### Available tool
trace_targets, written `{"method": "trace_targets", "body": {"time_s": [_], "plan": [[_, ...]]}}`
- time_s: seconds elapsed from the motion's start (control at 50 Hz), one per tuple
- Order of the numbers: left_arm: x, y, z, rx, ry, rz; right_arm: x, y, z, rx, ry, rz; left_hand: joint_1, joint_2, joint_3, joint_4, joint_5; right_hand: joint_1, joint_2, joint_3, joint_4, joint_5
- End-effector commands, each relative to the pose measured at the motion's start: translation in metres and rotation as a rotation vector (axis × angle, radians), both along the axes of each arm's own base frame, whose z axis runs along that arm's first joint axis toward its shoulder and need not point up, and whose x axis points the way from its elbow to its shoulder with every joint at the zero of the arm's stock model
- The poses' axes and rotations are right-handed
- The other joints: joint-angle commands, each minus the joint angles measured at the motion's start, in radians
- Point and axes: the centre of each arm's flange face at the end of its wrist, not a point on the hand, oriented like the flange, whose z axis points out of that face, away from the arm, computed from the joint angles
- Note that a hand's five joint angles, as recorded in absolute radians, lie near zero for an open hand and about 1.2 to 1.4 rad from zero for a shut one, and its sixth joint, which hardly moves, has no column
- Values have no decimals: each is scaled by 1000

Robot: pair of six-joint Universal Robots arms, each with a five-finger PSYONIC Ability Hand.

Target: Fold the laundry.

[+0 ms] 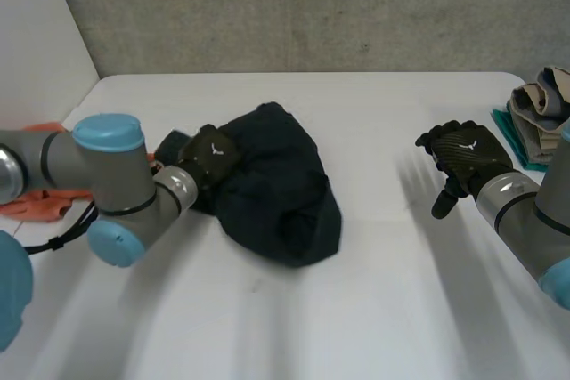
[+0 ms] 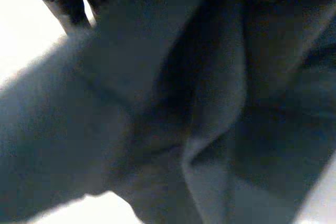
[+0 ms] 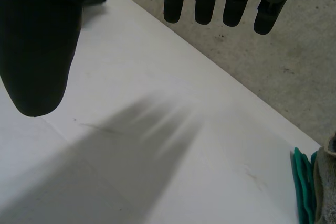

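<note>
The counter (image 1: pixel 374 309) is a plain white top, matt and mostly bare, with a few faint scuff marks. Beyond its far edge lies a grey, speckled concrete surface (image 1: pixel 312 6); it may be a wall or the floor, the angle leaves that unclear. A white panel (image 1: pixel 36 33) closes off the room at the left.

The dark navy garment (image 1: pixel 280 189) lies crumpled in a loose heap on the left half of the counter, rumpled into soft folds and not laid flat. The left hand (image 1: pixel 212 156) is at the heap's left edge, its back turned up and its front pushed into the cloth. In the left wrist view the dark folds crowd right up against the palm, and I cannot tell whether the hand grips the cloth or only rests against it.

Behind the left arm (image 1: pixel 107 175), an orange cloth (image 1: pixel 36 205) lies at the counter's left edge.

The right hand (image 1: pixel 463 162) hovers over bare counter on the right side, well apart from the garment. Its fingers (image 3: pixel 205 3) hang straight and slightly spread, the thumb (image 3: pixel 37 51) held off to one side, holding nothing.

At the far right corner sits a small stack of folded cloths (image 1: pixel 539 104), beige ones on top of a teal piece (image 3: pixel 302 187).
</note>
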Motion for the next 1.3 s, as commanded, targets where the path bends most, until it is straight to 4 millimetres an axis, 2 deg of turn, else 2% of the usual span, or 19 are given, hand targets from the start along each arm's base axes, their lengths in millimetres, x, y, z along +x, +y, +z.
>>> {"method": "trace_targets", "body": {"time_s": [0.02,0.04,0.12,0.18,0.22,0.28,0.3,0.38,0.44,0.5,0.6,0.84,0.94,1.14,1.18,1.2,1.22,1.28,1.3], "plan": [[-22,-3,85,-167,159,47,-1,-2,2,-7,2,-4,480,491,545,537,581,-138,-36,-30,-29,-42],[-33,6,120,-222,264,23,-2,-3,4,-15,2,-7,480,491,545,537,581,-138,-36,-30,-29,-42],[-60,34,189,-320,517,-46,-11,-11,13,-38,-5,-44,480,491,545,537,581,-138,-36,-30,-29,-42],[-82,62,210,-311,619,-123,-23,-21,23,-69,-13,-93,480,491,545,537,581,-138,-36,-30,-29,-42],[-92,76,206,-276,612,-157,-30,-26,29,-83,-19,-112,480,491,545,537,581,-138,-36,-30,-29,-42],[-110,106,176,-160,519,-217,-43,-36,39,-102,-35,-152,480,491,545,537,581,-138,-36,-30,-29,-42],[-114,118,153,-87,450,-234,-49,-40,42,-98,-42,-166,480,491,545,537,581,-138,-36,-30,-29,-42],[-112,141,105,40,291,-273,-59,-48,45,-73,-54,-179,480,491,545,537,581,-138,-36,-30,-29,-42],[-103,152,81,77,210,-299,-61,-50,43,-31,-52,-155,480,491,545,537,581,-138,-36,-30,-29,-42],[-92,155,73,80,175,-305,-60,-50,40,3,-48,-126,480,491,545,537,581,-138,-36,-30,-29,-42],[-68,160,81,25,175,-327,-43,-50,36,51,-24,15,480,491,545,537,581,-138,-36,-30,-29,-42],[-49,179,82,68,149,-374,60,-54,31,-122,-26,589,480,491,545,537,581,-138,-36,-30,-29,-42],[-43,177,89,56,157,-352,101,-40,-8,-13,-101,813,480,491,545,537,581,-138,-36,-30,-29,-42],[-31,168,113,22,218,-308,137,-17,-71,122,-117,922,480,491,545,537,581,-138,-36,-30,-29,-42],[-29,164,118,19,236,-296,142,-15,-77,124,-113,918,480,491,545,537,581,157,258,264,265,252],[-28,162,119,18,242,-291,143,-15,-76,118,-113,915,480,491,545,537,581,470,571,577,578,565],[-27,158,121,12,250,-282,145,-19,-72,93,-112,895,480,491,545,537,581,1078,1179,1186,1186,1173],[-25,149,124,-11,261,-268,141,-42,-48,10,-110,785,480,491,545,537,581,1084,1186,1192,1192,1179],[-24,140,128,-34,271,-253,129,-64,-29,-23,-128,634,480,491,545,537,581,1084,1186,1192,1192,1179]]}}
